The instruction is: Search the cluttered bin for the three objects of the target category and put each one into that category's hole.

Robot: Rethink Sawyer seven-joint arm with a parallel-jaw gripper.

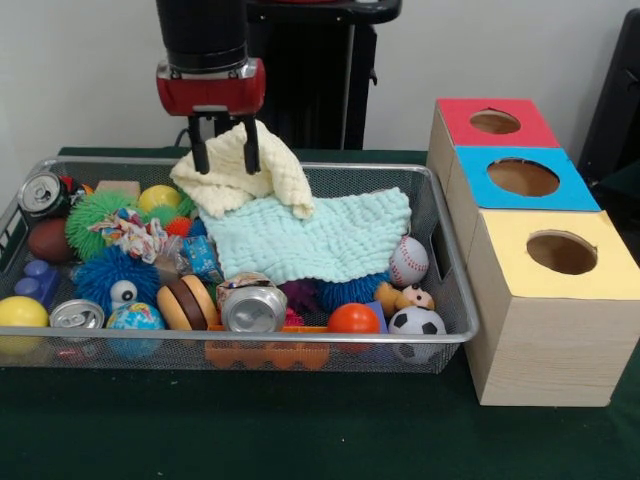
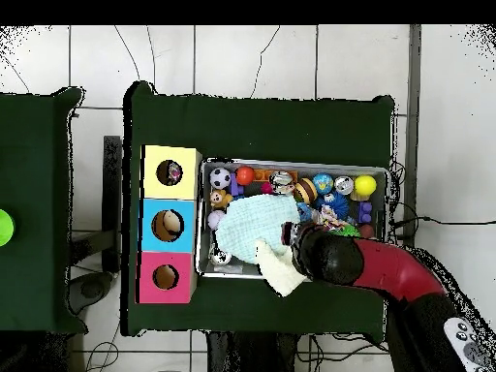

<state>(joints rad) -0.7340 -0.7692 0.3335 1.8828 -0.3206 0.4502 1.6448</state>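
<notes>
The silver wire-mesh bin [image 1: 300,338] is full of toys. My gripper [image 1: 226,150] hangs over its far left part, fingers closed on a peak of a pale yellow knitted cloth [image 1: 240,175], which is lifted and drapes over the bin's far rim. A mint green cloth [image 1: 315,238] lies spread in the bin's middle. One wrinkly multicoloured wad [image 1: 135,235] lies at the left between a green spiky ball and a blue spiky ball. No other such piece shows. The yellow-surround hole [image 1: 561,252] tops the nearest, largest wooden box; it also shows in the overhead view [image 2: 169,172].
Blue-surround [image 1: 522,177] and red-surround [image 1: 494,122] holes top the boxes behind it. Drink cans [image 1: 254,308], a fuzzy blue ball with googly eyes [image 1: 118,280], a baseball [image 1: 408,260], a soccer ball [image 1: 417,323] and an orange ball [image 1: 353,318] crowd the bin. The red arm [image 2: 387,271] reaches in overhead.
</notes>
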